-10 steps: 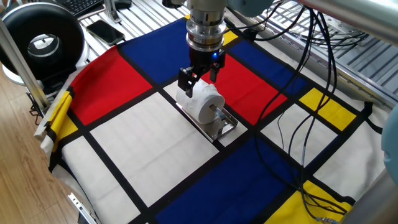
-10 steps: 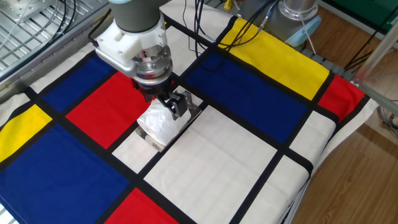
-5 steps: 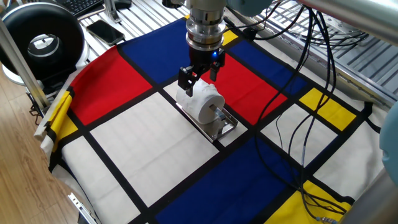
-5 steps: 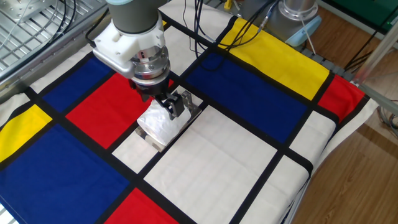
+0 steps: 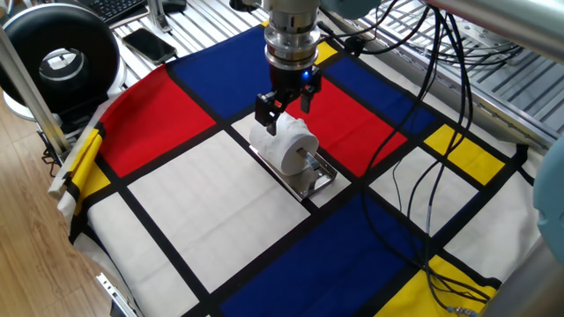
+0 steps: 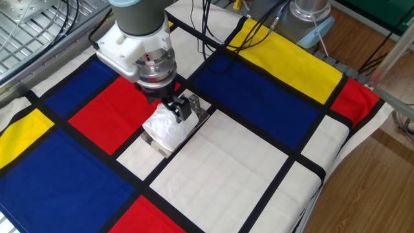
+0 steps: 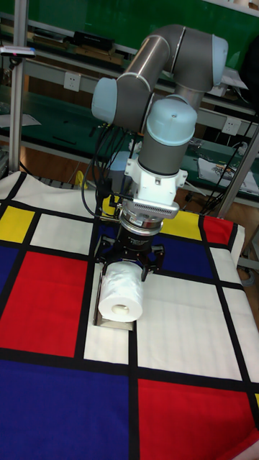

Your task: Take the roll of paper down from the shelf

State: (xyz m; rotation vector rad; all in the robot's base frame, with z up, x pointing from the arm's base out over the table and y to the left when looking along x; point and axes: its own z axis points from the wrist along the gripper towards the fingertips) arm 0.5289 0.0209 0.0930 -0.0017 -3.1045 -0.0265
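The white roll of paper [image 5: 288, 147] lies on its side on the peg of the small silver shelf [image 5: 319, 177], in a white square of the checked cloth. My gripper [image 5: 285, 106] hangs straight down over the roll's far end, open, with one finger on each side of the roll's top. The tall fixed view shows the roll [image 7: 120, 291] end-on, its hollow core facing the camera, and the gripper [image 7: 128, 265] straddling it just above. In the other fixed view the gripper [image 6: 173, 107] covers part of the roll [image 6: 164, 129], with the shelf's plate [image 6: 157, 145] under it.
A large black reel [image 5: 62, 56] and a dark phone [image 5: 148, 42] lie at the far left on the slatted table. Black cables [image 5: 424, 202] trail over the cloth to the right of the shelf. The cloth [image 5: 176, 211] hangs over the table's near edge.
My gripper has shifted very slightly. The roll and shelf have stayed where they were.
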